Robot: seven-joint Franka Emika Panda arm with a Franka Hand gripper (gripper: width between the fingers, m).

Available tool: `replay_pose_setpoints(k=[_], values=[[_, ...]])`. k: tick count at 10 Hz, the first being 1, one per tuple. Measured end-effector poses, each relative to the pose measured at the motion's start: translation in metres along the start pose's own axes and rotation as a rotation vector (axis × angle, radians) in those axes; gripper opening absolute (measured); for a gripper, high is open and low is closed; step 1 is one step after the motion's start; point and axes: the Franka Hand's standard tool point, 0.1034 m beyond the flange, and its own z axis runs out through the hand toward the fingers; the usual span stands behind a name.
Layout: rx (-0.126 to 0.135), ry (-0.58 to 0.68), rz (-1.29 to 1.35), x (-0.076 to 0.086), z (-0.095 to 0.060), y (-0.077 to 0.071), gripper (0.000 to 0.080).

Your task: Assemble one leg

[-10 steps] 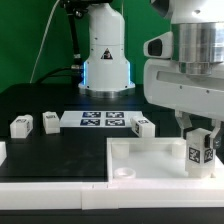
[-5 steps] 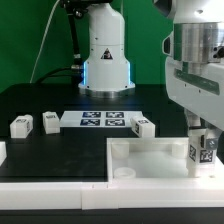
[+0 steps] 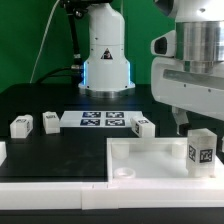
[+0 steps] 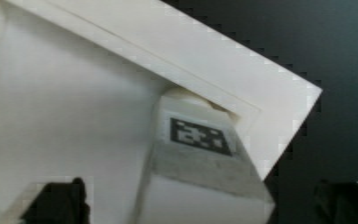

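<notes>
A leg, a small white post with a marker tag on its front face, stands upright in the near right corner of the large white tray on the exterior view's right. My gripper hangs just above the leg, open, with its fingers apart from it. In the wrist view the leg stands in the tray's corner between my spread fingertips; my gripper holds nothing.
Three more legs lie on the black table: two on the exterior view's left and one by the tray. The marker board lies behind them. A round socket shows in the tray's near left corner.
My gripper has let go of the leg. The leg stays standing in the tray's corner.
</notes>
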Motion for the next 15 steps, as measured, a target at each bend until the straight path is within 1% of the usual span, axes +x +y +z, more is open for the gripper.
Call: replay_pose_setpoints(k=[2,3,5,8,9,10,11,12,13,14,15], values=[[0.000,0.001,-0.306,-0.0001,-0.0004,-0.0005,0.0649],[0.000,0.001,-0.417,-0.0002,-0.0003,-0.0005,0.0649],[-0.007,0.006,-0.709,0.0015,-0.0001,0.0004,0.0649],[-0.022,0.014,-1.007,0.0054,-0.0001,0.0016,0.0649],[-0.023,0.025,-1.079,0.0074,-0.0006,0.0014,0.0649],[-0.023,0.025,-1.084,0.0077,-0.0003,0.0016,0.0649],[-0.023,0.025,-1.081,0.0077,-0.0002,0.0017,0.0517],[-0.023,0.025,-1.080,0.0078,-0.0002,0.0017,0.0517],[-0.022,0.025,-1.061,0.0076,-0.0001,0.0017,0.0377],[-0.022,0.025,-1.026,0.0076,-0.0001,0.0017,0.0291],[-0.021,0.025,-1.016,0.0077,-0.0001,0.0017,0.0291]])
